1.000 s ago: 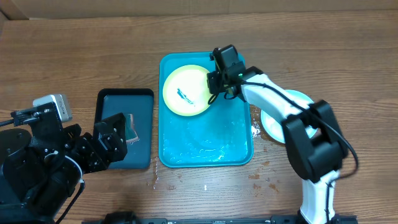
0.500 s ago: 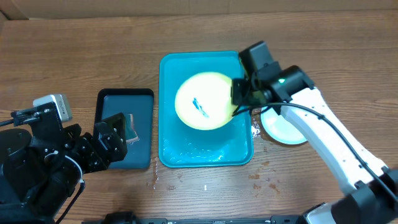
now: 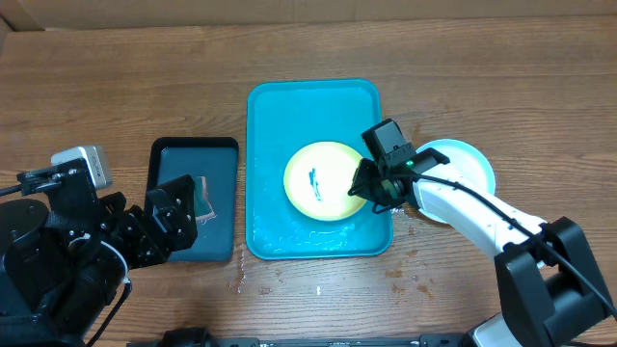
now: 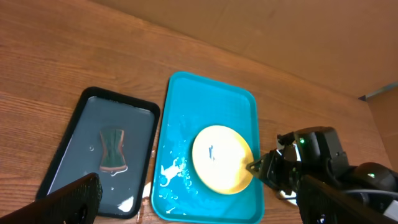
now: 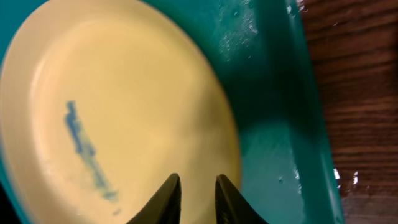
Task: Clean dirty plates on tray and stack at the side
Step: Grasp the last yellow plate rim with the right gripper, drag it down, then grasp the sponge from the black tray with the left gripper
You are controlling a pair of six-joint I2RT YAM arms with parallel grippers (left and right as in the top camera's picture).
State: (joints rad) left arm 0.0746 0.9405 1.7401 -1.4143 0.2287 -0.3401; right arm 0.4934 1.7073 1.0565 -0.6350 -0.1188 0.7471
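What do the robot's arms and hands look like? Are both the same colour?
No. The right arm is white with black joints, a thin black cable along it and a tiny green light. Its hand is black. The left arm is black and chunky, with a silver box on top and a black hand.

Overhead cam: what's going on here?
The right gripper is at the right rim of a yellow plate with a blue smear, which sits in the turquoise tray. Its fingers are close together; whether they pinch the rim is unclear. A light blue plate lies on the table beside the tray. The left gripper is open by the black tray, where a sponge lies.
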